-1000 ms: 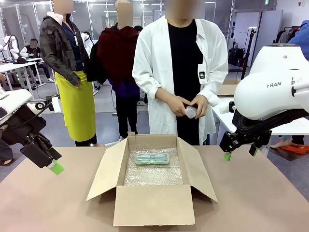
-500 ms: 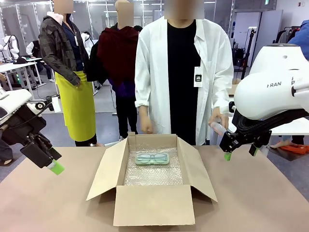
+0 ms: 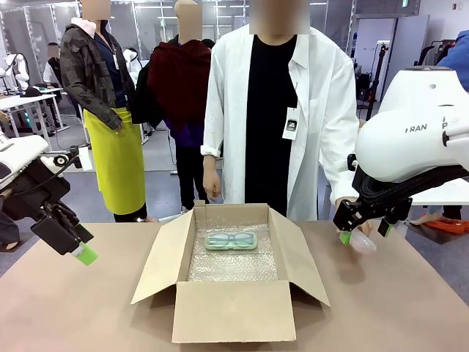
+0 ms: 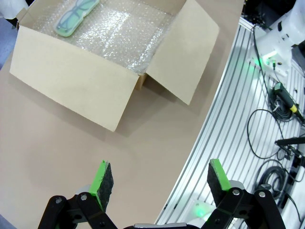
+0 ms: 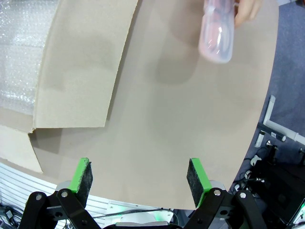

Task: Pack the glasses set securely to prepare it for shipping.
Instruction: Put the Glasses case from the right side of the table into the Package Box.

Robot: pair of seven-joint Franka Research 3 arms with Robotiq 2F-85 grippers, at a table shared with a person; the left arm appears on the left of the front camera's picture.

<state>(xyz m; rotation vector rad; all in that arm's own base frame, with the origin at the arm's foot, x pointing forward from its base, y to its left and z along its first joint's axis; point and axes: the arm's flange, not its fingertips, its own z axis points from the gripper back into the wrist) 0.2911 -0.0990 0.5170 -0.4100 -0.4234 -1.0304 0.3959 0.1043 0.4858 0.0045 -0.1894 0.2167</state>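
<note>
Bright even light fills my views, glare sparkles on the bubble wrap (image 4: 114, 33), and the pink case (image 5: 218, 36) looks blurred.

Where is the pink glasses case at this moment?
In the front view, the pink case is in the person's hand, close by the right gripper, right of the cardboard box.

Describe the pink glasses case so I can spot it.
Start at the open cardboard box mid-table. Right of it, a person's hand holds the pink case over the tabletop. It's pink and outside the box; the mint-green case lies inside.
</note>
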